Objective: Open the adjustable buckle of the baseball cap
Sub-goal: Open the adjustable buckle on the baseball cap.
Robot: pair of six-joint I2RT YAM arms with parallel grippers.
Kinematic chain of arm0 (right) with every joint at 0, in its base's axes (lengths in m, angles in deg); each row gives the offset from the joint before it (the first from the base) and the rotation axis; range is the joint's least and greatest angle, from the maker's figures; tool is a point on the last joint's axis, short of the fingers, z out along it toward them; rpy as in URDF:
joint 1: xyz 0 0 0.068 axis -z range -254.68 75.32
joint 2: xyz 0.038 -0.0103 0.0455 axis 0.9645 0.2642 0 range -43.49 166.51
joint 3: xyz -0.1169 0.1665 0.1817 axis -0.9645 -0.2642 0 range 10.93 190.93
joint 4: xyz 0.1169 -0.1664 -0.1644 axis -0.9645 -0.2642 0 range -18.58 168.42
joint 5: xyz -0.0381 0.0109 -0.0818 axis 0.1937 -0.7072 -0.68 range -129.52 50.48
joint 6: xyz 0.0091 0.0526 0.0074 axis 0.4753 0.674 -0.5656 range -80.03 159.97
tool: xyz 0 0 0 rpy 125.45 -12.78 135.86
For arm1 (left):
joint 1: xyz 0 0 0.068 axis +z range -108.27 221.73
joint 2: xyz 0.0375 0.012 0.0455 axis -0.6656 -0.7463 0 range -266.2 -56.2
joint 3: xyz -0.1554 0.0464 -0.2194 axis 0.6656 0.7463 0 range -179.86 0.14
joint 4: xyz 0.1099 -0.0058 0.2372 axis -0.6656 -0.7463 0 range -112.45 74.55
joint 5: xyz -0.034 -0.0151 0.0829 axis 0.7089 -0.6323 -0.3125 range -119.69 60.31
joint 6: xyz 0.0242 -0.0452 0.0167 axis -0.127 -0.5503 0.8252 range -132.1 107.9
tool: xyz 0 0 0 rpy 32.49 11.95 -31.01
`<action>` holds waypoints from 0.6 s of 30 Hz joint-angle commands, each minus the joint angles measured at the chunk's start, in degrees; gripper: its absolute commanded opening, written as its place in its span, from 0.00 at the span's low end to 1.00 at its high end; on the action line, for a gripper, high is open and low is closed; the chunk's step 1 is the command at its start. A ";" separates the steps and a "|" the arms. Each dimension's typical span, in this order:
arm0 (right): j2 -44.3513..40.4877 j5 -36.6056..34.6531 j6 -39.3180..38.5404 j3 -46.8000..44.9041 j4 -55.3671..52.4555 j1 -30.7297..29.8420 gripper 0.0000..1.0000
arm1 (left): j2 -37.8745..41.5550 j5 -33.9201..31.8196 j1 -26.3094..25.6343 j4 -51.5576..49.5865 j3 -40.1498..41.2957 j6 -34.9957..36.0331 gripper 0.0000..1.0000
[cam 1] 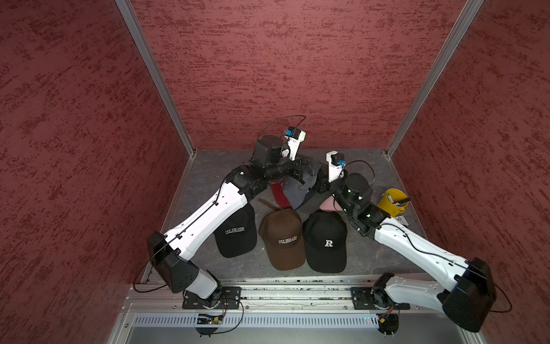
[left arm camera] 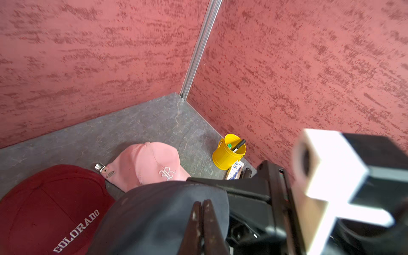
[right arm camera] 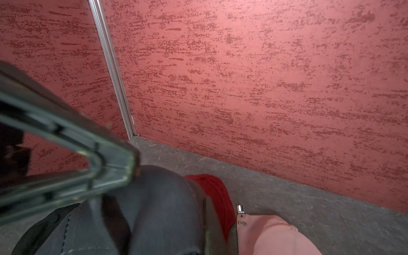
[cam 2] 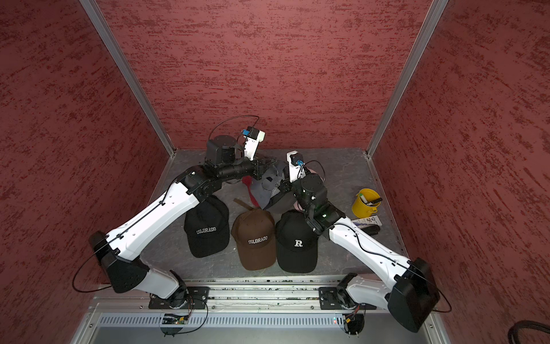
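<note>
- grey cap: between both grippers, well apart from the bucket.
- bucket, yellow, upright: holds a black marker and a green-tipped pen.
- left gripper: fingers pressed together against the grey cap, far side from the bucket.
- right gripper: pressed together, pinching the grey cap on its bucket side.

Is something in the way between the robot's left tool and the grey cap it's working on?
Nothing visible is. The left tool is shut right on the grey cap, with no other cap between them.
</note>
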 commanded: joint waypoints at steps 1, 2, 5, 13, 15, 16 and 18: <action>0.71 1.47 2.99 2.59 -0.70 0.95 0.00 | 3.05 -0.86 0.33 2.92 1.91 0.18 0.00; 0.89 1.60 3.28 2.72 -0.88 1.10 0.00 | 3.33 -0.68 0.33 3.09 2.20 0.09 0.00; 1.27 2.16 3.99 3.19 -1.46 1.56 0.00 | 3.36 -0.56 -0.06 2.39 2.23 0.18 0.00; 1.65 3.24 6.74 3.90 -3.23 3.47 0.00 | 4.04 -2.55 -1.49 1.52 3.07 1.41 0.00; 1.73 3.61 7.39 3.90 -3.59 3.96 0.00 | 4.50 -3.07 -1.76 1.78 3.61 1.58 0.00; 1.69 3.90 7.53 3.94 -3.55 4.10 0.00 | 4.72 -3.21 -1.93 1.97 3.87 1.59 0.00; 1.97 4.26 7.84 3.89 -3.71 4.32 0.00 | 4.85 -3.37 -2.22 2.21 4.07 1.71 0.00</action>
